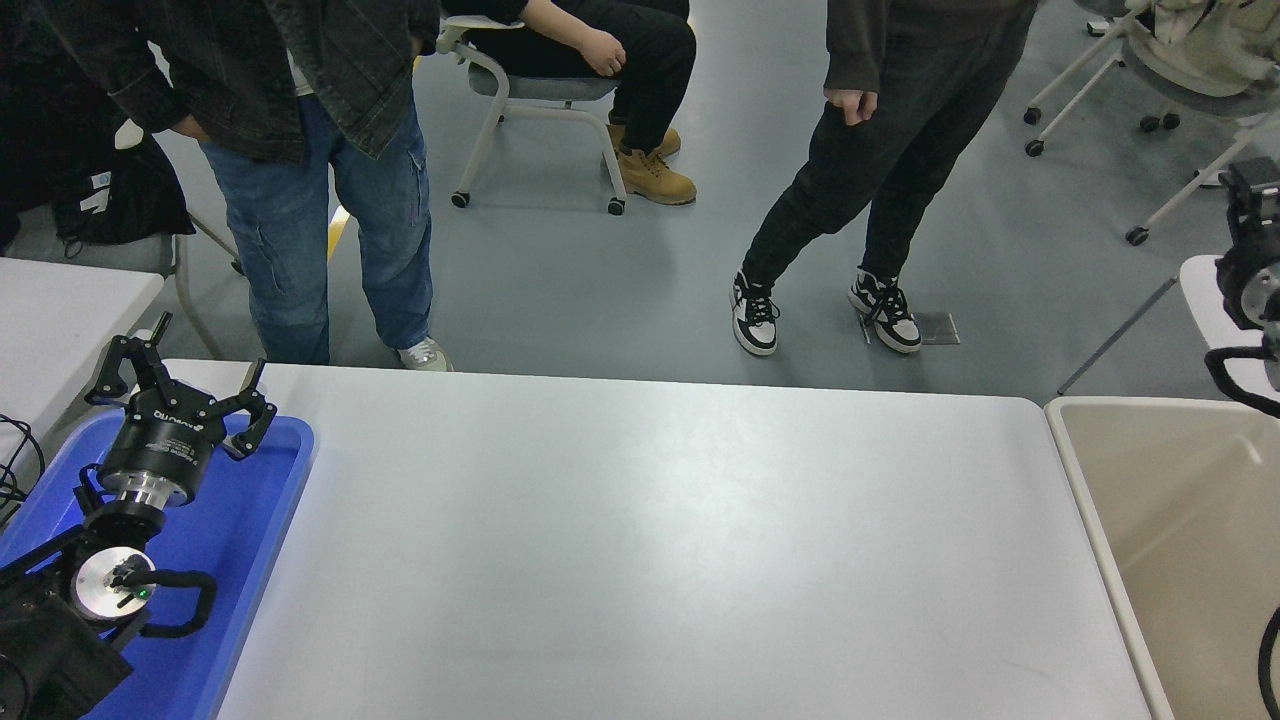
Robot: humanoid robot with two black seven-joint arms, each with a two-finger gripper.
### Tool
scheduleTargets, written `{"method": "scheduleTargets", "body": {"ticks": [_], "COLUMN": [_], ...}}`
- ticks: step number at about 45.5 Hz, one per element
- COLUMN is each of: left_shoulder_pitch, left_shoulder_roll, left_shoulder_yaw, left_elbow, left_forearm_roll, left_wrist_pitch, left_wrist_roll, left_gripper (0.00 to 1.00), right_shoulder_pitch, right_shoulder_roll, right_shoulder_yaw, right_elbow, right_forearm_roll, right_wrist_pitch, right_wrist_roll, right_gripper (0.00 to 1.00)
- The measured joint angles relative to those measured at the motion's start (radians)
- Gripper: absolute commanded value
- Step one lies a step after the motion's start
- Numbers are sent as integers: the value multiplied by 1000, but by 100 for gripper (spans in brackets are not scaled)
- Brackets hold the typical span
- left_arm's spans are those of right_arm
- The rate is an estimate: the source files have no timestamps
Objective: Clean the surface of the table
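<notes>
The table surface (650, 540) is a wide glossy white top filling the middle of the head view, with nothing lying on its bare part. My left gripper (178, 385) is parked at the lower left over a blue tray, open and empty. My right gripper (1252, 195) is at the far right edge, raised well above the table and beyond its right end; only part of it shows.
A blue tray (255, 520) lies on the table's left end under my left arm. A beige bin (1075, 480) stands against the table's right end. Two people stand and one sits at the far side. Smaller white tabletops show at the left (60, 310) and right (1200, 285).
</notes>
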Motion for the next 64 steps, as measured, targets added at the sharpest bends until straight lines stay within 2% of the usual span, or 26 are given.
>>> {"method": "scheduleTargets", "body": {"ticks": [14, 33, 57, 64], "left_shoulder_pitch": [0, 1, 1, 0], "left_shoulder_roll": [0, 0, 0, 0], "left_shoulder_yaw": [0, 0, 0, 0], "left_elbow": [0, 0, 0, 0], "left_forearm_roll": [0, 0, 0, 0], "left_wrist_pitch": [0, 0, 0, 0], "left_wrist_roll": [0, 0, 0, 0], "left_gripper": [100, 100, 100, 100], "right_shoulder_pitch": [-92, -362, -614, -648], "right_shoulder_roll": [-33, -20, 124, 153], "right_shoulder_yaw": [196, 448, 623, 641], "right_elbow": [227, 505, 636, 656], "right_forearm_roll": [0, 0, -1, -2], "right_wrist_pitch": [1, 1, 16, 19], "right_wrist_roll": [59, 135, 174, 175], "right_gripper": [98, 99, 99, 99]}}
